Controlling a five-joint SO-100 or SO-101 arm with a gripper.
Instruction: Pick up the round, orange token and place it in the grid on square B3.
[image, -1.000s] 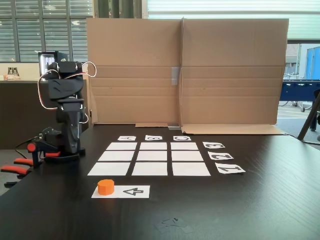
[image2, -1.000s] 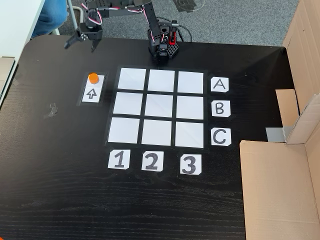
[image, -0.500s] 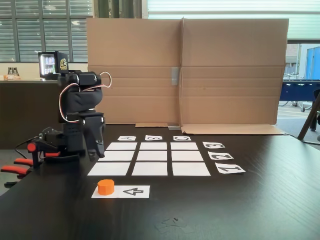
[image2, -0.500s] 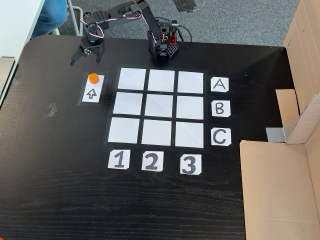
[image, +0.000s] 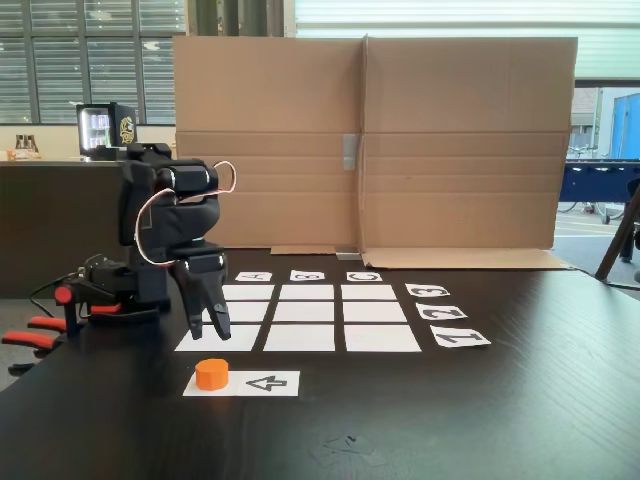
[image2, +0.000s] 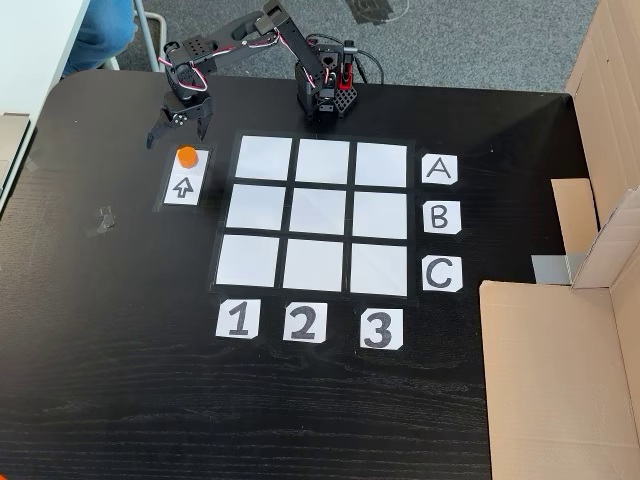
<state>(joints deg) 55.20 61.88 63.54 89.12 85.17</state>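
Black table (image2: 120, 330): pincer (image2: 178, 133) spread wide, empty, above token (image2: 186, 155), not touching.

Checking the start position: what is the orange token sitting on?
The token rests on one end of a white paper strip printed with a black arrow. The strip's part beneath the token is covered.

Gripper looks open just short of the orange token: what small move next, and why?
Probably ease the gripper down over the token before closing. Its fingers are spread, the token sits untouched on the arrow strip, and the fingertips hang above and just behind it.
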